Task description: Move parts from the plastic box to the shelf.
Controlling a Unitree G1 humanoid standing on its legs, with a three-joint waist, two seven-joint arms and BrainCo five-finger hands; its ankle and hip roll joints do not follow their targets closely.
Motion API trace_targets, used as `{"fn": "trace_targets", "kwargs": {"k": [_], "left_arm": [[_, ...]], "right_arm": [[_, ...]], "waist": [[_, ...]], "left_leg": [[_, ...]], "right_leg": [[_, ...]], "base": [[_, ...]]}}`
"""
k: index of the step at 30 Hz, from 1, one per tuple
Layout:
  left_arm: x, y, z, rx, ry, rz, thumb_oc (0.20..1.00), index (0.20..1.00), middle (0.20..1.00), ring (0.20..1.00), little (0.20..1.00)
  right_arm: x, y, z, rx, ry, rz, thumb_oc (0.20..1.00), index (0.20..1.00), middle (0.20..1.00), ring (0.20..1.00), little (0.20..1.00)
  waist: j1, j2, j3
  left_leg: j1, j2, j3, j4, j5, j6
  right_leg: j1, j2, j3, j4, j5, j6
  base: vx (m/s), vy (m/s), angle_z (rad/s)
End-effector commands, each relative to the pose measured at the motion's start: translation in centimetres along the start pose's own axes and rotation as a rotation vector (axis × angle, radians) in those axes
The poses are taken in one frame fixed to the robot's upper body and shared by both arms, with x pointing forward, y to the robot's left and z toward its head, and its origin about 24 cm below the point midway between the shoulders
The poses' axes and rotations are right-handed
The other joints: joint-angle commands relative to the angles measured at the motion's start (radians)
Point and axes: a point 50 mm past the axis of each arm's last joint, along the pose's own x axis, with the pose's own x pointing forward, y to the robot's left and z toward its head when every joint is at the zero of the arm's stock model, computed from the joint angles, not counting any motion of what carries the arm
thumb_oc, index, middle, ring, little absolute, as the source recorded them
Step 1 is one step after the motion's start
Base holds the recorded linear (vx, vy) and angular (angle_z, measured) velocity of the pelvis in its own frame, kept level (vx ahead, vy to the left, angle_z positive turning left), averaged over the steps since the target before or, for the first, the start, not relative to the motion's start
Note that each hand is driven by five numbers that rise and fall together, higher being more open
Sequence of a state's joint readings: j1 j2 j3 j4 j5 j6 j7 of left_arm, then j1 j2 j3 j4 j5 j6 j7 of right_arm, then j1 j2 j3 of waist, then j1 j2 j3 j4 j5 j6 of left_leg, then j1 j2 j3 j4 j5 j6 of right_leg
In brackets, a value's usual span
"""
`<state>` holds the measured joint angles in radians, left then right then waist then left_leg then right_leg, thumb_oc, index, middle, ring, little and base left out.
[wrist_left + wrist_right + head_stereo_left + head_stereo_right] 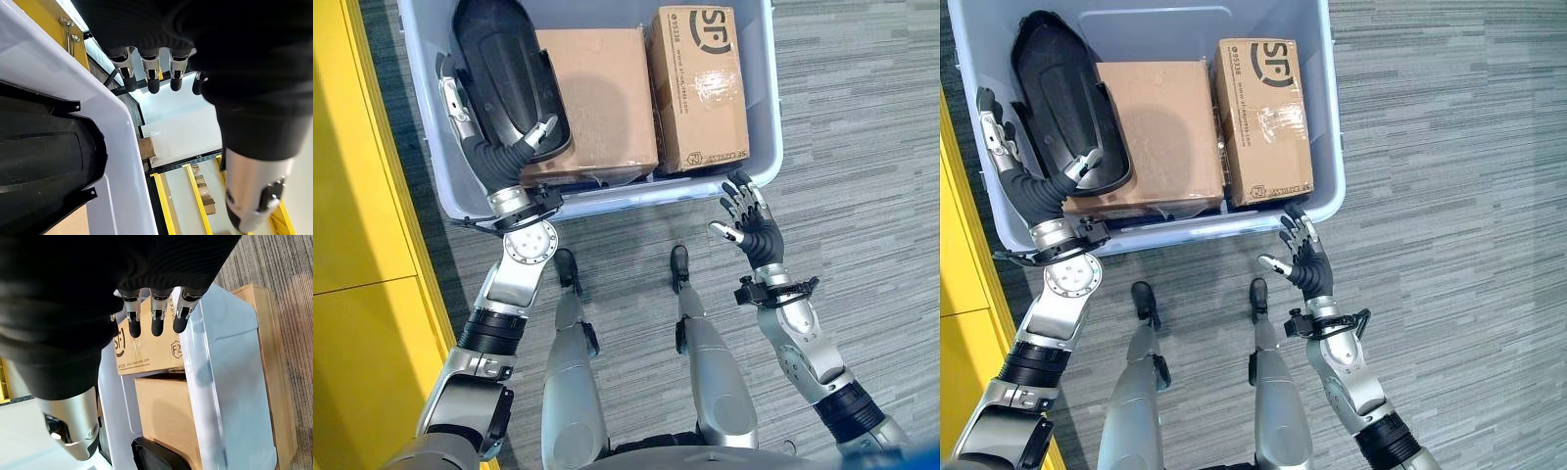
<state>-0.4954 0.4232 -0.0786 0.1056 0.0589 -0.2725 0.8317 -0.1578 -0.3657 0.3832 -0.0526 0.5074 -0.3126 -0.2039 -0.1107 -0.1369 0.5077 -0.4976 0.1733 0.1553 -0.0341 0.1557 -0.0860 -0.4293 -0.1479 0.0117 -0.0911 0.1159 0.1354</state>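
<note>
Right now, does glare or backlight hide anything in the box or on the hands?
Left eye view: even light, black part and plastic box read clearly; slight sheen on the printed carton tape. Left wrist view: bright background leaves the left hand clear to see.

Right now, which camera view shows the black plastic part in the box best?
The right eye view: the whole black part shows there. The left eye view cuts its top, the left wrist view shows one edge up close, and the right wrist view shows just a corner.
</note>
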Motion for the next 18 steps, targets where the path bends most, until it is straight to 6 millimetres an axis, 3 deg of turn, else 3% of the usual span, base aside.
{"fn": "trace_targets", "kwargs": {"k": [1, 18], "left_arm": [[1.5, 1.0, 0.8, -0.033, -0.056, 0.065, 1.000, 1.000, 1.000, 1.000, 1.000], [1.1, 2.5, -1.0, -0.007, 0.039, 0.153, 1.000, 1.000, 1.000, 1.000, 1.000]], "right_arm": [[0.2, -0.6, 2.7, 0.024, -0.149, -0.027, 1.000, 1.000, 1.000, 1.000, 1.000], [-0.1, -1.0, 3.1, 0.015, -0.156, -0.035, 1.000, 1.000, 1.000, 1.000, 1.000]], "waist": [[0.005, -0.036, 0.005], [0.003, -0.063, 0.011]], "left_leg": [[0.029, 0.073, -0.025, 0.014, -0.025, -0.037], [0.007, 0.078, -0.035, 0.002, -0.025, -0.038]], "right_leg": [[0.103, -0.111, -0.047, 0.017, 0.020, 0.061], [0.093, -0.098, -0.057, 0.012, 0.017, 0.059]], "base": [[0.00, 0.000, 0.00], [0.00, 0.000, 0.00]]}}
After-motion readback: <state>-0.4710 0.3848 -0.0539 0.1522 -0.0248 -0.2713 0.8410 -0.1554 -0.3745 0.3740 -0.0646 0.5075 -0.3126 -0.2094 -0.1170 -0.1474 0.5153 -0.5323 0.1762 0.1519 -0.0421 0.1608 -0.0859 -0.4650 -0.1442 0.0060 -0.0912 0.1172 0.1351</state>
